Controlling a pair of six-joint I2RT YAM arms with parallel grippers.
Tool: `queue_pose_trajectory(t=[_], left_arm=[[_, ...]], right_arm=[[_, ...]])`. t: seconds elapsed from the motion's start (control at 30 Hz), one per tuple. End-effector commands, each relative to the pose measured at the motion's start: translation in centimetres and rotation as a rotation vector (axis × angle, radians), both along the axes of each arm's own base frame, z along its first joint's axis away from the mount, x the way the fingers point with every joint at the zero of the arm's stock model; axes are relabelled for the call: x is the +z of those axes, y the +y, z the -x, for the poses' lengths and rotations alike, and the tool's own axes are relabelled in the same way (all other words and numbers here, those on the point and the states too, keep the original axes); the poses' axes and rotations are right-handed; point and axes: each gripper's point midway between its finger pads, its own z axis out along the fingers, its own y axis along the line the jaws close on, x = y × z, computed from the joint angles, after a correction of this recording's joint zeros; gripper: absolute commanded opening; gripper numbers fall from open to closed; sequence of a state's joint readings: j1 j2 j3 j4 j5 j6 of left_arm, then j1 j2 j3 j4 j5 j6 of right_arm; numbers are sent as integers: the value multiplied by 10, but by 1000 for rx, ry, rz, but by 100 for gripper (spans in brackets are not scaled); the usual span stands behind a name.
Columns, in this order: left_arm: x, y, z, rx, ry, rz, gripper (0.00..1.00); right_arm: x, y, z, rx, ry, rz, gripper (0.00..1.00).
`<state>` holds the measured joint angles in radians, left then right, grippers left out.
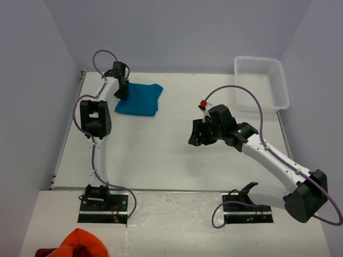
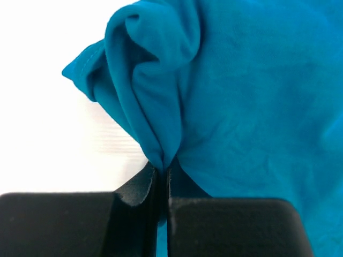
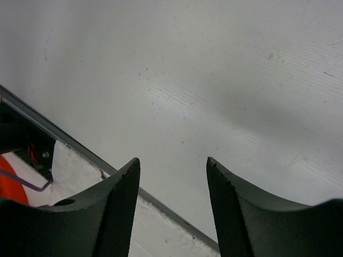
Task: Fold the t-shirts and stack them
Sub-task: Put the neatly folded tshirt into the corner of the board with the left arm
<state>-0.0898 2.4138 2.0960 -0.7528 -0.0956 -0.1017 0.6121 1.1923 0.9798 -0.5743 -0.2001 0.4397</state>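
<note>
Left pincer (image 2: 162, 172): jaws together, clamped on a ridge of teal fabric at the left edge of the t-shirt (image 1: 140, 99). In the left wrist view the fold bunches up straight ahead of the tips, and the rest of the cloth spreads ahead and to the right.

T-shirt sits on the far-left part of the tabletop (image 1: 161, 155) as a compact, roughly rectangular bundle. Its long axis runs roughly left-right in the top view, slightly wider than deep. The body of the shirt lies to the right of the left pincer, toward the tabletop centre. Any drag or fold-over therefore goes rightward along the long way, judging from this layout.

Right pincer (image 3: 171, 179): jaws apart, nothing between them, only bare tabletop below. It hovers mid-tabletop, right of centre, well apart from the shirt. The left arm is clearly the nearer one and the only one in contact.

Counts:
- teal t-shirts in view: 1, so nothing to stack on yet
- white basket (image 1: 262, 80): 1, far-right corner, looks empty
- orange-red bunched cloth (image 1: 80, 243): 1, off the tabletop at the near left, not a task item
- pincers: 2, one clamped and one free
</note>
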Motion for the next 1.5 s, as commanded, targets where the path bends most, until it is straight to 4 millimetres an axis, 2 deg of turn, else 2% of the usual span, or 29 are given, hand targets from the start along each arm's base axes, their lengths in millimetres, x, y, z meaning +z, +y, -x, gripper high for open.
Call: queue_pose_trajectory(t=[0.0, 0.03, 0.07, 0.1, 0.13, 0.23, 0.37, 0.5, 0.67, 0.73, 0.77, 0.87, 1.13, 1.3, 1.47], left_arm=[[19, 55, -6, 54, -9, -109, 0], [24, 69, -12, 69, -23, -130, 0], [24, 72, -14, 68, -25, -136, 0], [27, 83, -15, 80, -26, -150, 0], [30, 104, -18, 122, -38, -165, 0], [38, 137, -20, 153, -57, -192, 0], [50, 161, -34, 164, -126, -226, 0], [48, 175, -48, 166, -167, -258, 0], [43, 180, -65, 164, -223, -284, 0], [36, 187, -64, 161, -215, -330, 0], [37, 189, -70, 157, -241, -342, 0], [30, 194, -71, 139, -236, -381, 0], [49, 219, -76, 283, -308, -407, 0], [46, 225, -75, 338, -318, -418, 0], [43, 228, -82, 343, -338, -421, 0]], right_arm=[[14, -1, -4, 3, -31, 21, 54], [16, -2, -4, 5, -39, 25, 54], [16, -3, -4, 3, -40, 29, 54], [16, -4, -4, -1, -39, 33, 54], [15, -4, -4, 1, -37, 36, 54], [12, -5, -3, -6, -20, 45, 54], [12, -7, -1, -15, -11, 51, 54], [17, -16, -1, -50, -15, 76, 54], [23, -26, 6, -86, -29, 81, 54], [19, -29, 8, -102, -24, 81, 54], [19, -29, 7, -106, -30, 74, 54], [16, -31, 9, -114, -22, 77, 54], [17, -35, 7, -117, -32, 103, 54], [16, -39, 9, -127, -32, 116, 54], [18, -41, 12, -135, -32, 112, 54]])
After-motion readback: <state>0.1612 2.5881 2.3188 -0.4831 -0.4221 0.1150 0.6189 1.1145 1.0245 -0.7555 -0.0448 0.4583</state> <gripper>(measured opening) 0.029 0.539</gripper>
